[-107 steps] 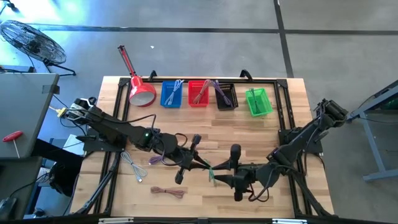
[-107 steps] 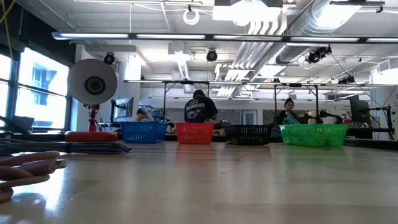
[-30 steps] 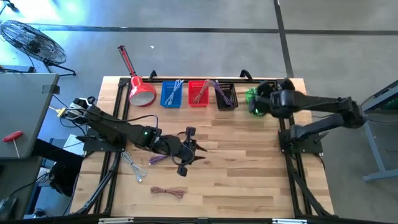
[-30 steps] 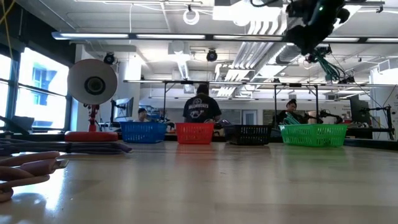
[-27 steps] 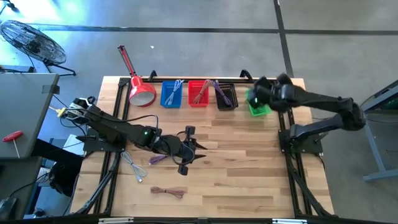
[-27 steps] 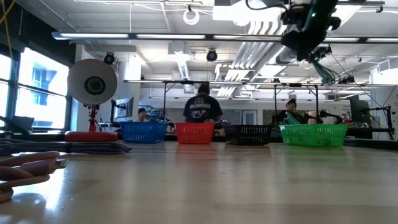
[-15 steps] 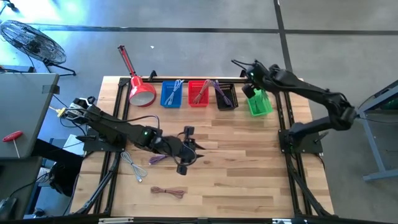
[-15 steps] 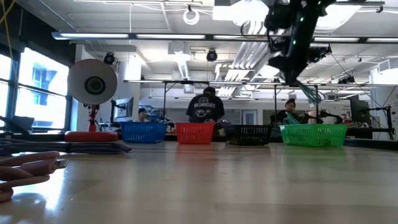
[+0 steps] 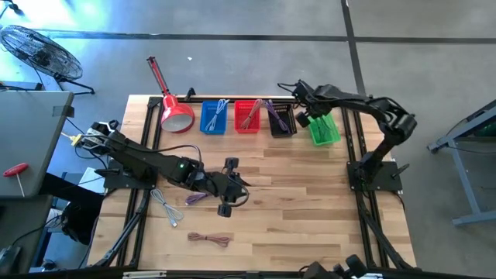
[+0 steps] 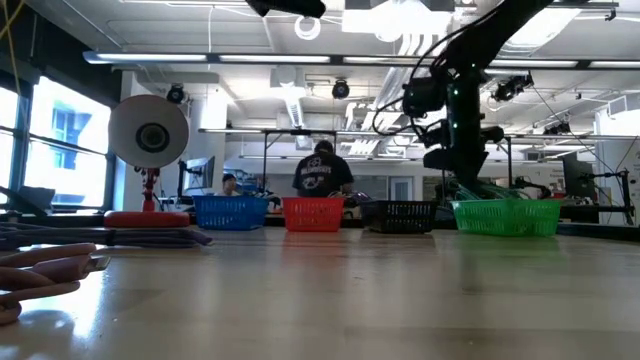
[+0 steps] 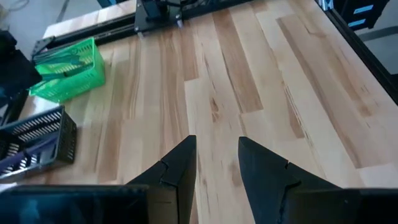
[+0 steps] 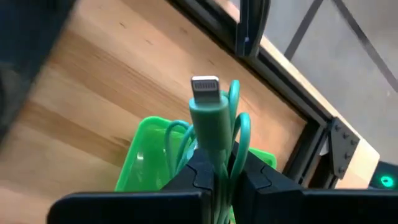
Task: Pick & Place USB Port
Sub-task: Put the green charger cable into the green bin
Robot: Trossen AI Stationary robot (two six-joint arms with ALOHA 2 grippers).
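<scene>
My right gripper point(image 12: 217, 167) is shut on a green cable point(image 12: 209, 121) whose silver plug point(image 12: 204, 83) sticks out beyond the fingers. It hovers over the far left side of the green basket point(image 9: 325, 129), which holds more green cable loops. In the low view the right arm point(image 10: 450, 115) stands just left of and above the green basket point(image 10: 505, 216). My left gripper point(image 11: 217, 152) is open with nothing between its fingers. It sits well above the middle of the table point(image 9: 236, 186), beside a purple cable point(image 9: 194, 198). My right gripper pinches the green cable's bundled strands between its two fingers, just behind the plug. The plug points out past the fingertips. Thin green loops point(image 12: 239, 127) of the same cable bunch beside the fingers. The cable hangs low over the basket.
Blue point(image 9: 214, 118), red point(image 9: 247, 116) and black point(image 9: 282, 121) baskets with cables line the far edge left of the green one. A red lamp point(image 9: 177, 113) stands at the far left. A grey cable point(image 9: 167, 209) and a brown cable point(image 9: 209, 239) lie near the front left.
My right gripper has swung with the green cable from over the middle of the table toward the far edge and a little to the right. It has also come down to just above the basket's height, having shut on the cable.
</scene>
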